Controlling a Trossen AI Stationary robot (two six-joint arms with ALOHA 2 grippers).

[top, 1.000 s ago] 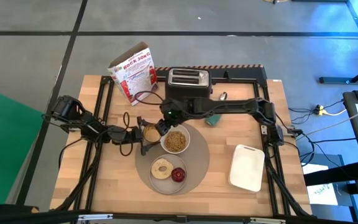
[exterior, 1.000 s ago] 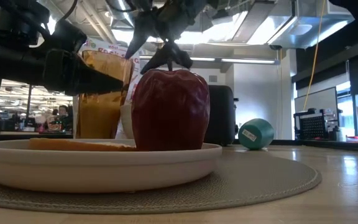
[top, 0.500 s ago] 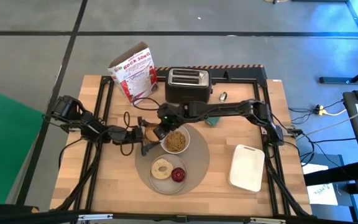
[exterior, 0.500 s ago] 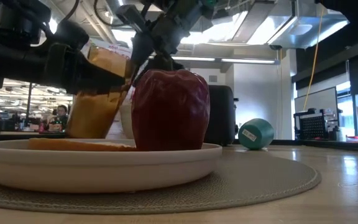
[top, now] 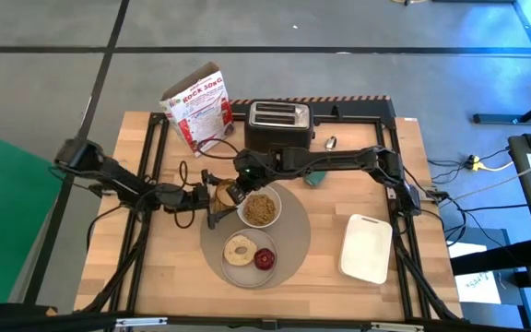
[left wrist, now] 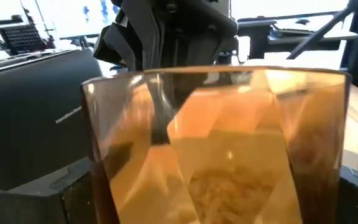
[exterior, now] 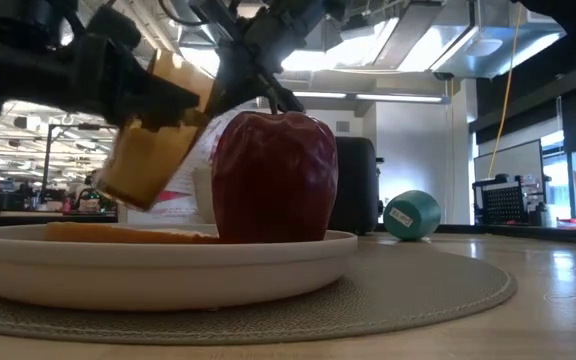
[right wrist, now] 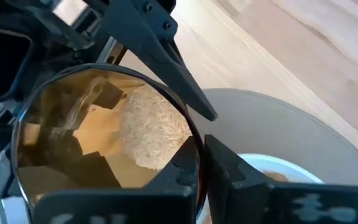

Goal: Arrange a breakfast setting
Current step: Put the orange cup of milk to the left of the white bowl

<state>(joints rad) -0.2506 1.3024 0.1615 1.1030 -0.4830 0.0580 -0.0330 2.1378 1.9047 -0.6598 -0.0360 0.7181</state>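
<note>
The amber translucent cup (top: 221,194) is lifted and tilted at the round placemat's (top: 293,242) far-left edge, beside the white bowl (top: 260,209) of cereal. My left gripper (top: 212,197) is open around the cup from the table's left. My right gripper (top: 239,185) is shut on the cup's rim from the far right. A small white plate (exterior: 168,268) on the mat carries a bagel (top: 241,249) and a red apple (top: 265,259). I see no wooden utensil. My left gripper holds the cup's side walls (left wrist: 104,186) between its two fingers (left wrist: 73,202), coming nearly level from the table's left. The cup (exterior: 153,135) is lifted clear of the table and tilted. My right gripper pinches the cup's rim (right wrist: 199,163), one finger (right wrist: 182,171) inside the cup and one finger (right wrist: 235,171) outside. It comes slanting down from the table's far-right side. It holds only the rim on the bowl's side.
A black toaster (top: 279,124) and a cereal bag (top: 199,106) stand at the far edge. A green round object (top: 314,177) lies right of my right gripper. A white rectangular tray (top: 367,247) lies at the right. Cables run on the table left of the cup.
My left gripper has risen and tipped, and the cup, upright a second ago, is now lifted higher and tilted. My right gripper has gone a little down onto the cup's rim.
</note>
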